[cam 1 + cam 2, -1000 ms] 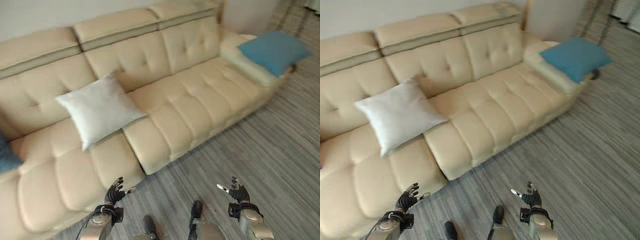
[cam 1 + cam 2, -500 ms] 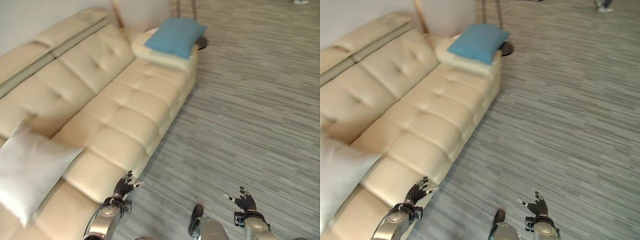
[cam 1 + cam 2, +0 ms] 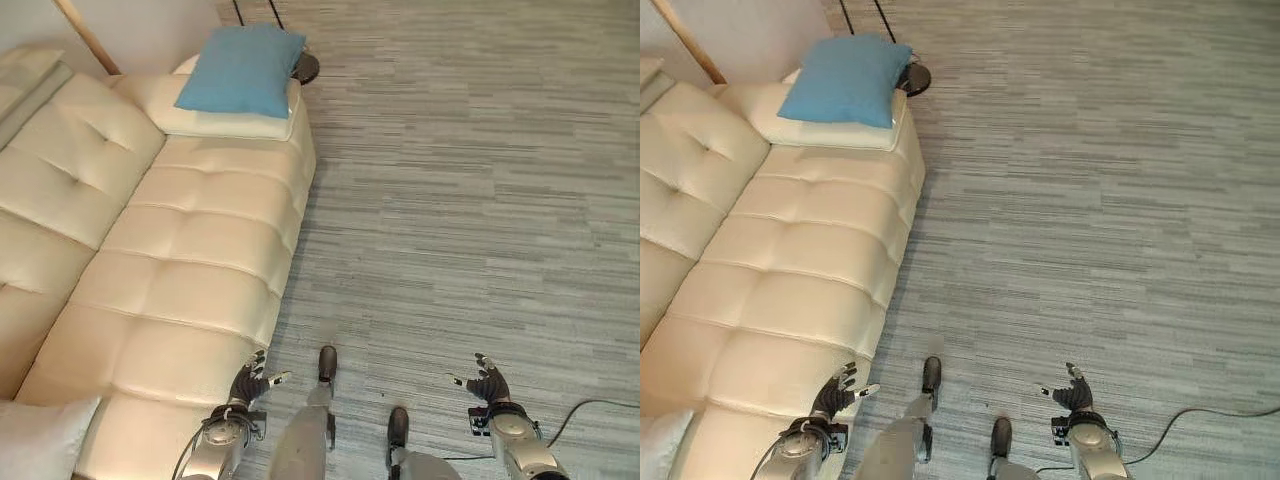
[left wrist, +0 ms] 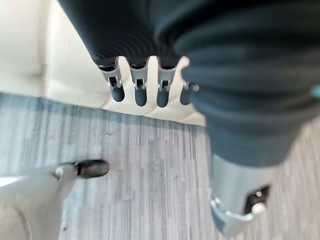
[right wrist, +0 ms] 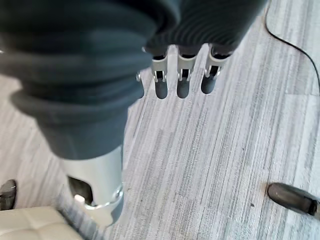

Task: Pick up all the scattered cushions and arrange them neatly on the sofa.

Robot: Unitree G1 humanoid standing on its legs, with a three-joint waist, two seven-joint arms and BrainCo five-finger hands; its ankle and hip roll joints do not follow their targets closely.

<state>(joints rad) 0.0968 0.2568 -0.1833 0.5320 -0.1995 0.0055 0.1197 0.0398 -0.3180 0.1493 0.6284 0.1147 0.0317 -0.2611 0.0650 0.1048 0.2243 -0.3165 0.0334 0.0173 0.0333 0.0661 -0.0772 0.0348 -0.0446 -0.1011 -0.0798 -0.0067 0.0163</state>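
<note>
In your left eye view, the cream sofa point(image 3: 180, 250) runs down the left side, with a blue cushion point(image 3: 240, 70) resting on its far armrest and a corner of a white cushion point(image 3: 40, 440) on the near seat. Your left hand point(image 3: 246, 384) hovers by the sofa's front edge, fingers spread and empty. Your right hand point(image 3: 488, 383) hangs over the grey striped floor point(image 3: 470, 200), also open.

In your left wrist view, straight fingers point(image 4: 140, 92) point toward the sofa edge.

In your right wrist view, relaxed fingers point(image 5: 182, 85) hold nothing above the floor.

The sofa point(image 3: 180, 250) is cut by the picture's left edge, and the white cushion point(image 3: 40, 440) shows only one corner at the bottom left.
</note>
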